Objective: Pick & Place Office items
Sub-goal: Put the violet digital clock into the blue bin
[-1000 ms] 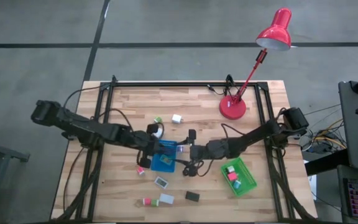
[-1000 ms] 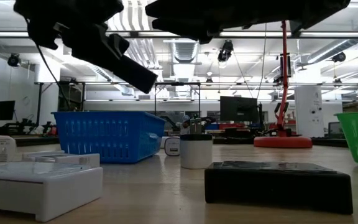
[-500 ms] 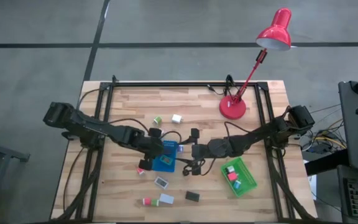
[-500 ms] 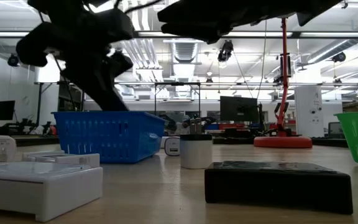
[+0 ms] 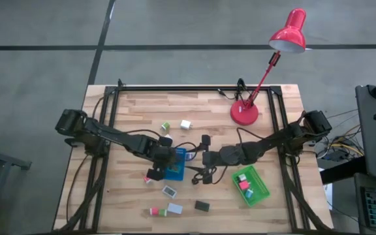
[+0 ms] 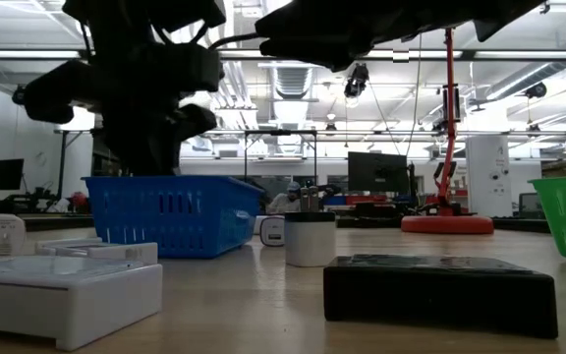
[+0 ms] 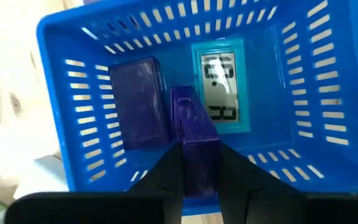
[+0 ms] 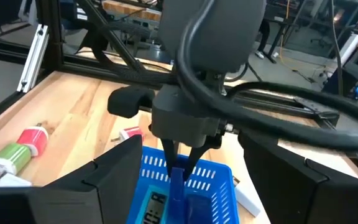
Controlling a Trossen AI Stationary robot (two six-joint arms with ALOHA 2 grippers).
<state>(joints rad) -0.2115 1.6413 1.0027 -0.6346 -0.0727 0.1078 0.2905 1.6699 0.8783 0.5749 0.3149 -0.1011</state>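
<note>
My left gripper (image 7: 197, 152) points down over the blue tray (image 5: 177, 171) and is shut on a navy block (image 7: 194, 127). Inside the tray lie a second navy block (image 7: 138, 102) and a light blue item with a grey display (image 7: 219, 84). My right gripper (image 5: 204, 160) waits open just right of the blue tray, level with it; its wrist view looks at the left gripper (image 8: 182, 146). Other office items lie loose on the table: a white block (image 5: 186, 124), a green-and-white one (image 5: 165, 126), a red one (image 5: 148, 179) and a black one (image 5: 202, 205). My left gripper pinches the navy block between its two fingers, on the block's long sides near its upper end (image 7: 197, 163). The fingers (image 8: 168, 152) come from above, pointing down. The block hangs upright below them, its lower end (image 8: 178, 182) inside the tray's rim; whether it touches the tray floor, I cannot tell.
The green tray (image 5: 261, 190) stands right of the right gripper and holds red, white and blue items. A red desk lamp stands on its base (image 5: 244, 112) near the far right corner. Near the front edge lie white boxes (image 6: 57, 290) and a white-grey box (image 5: 169, 191).
My left gripper has come down over the blue tray, tipping from a slant to pointing nearly straight down and lowering the navy block into the tray's opening. My right arm has kept still.
</note>
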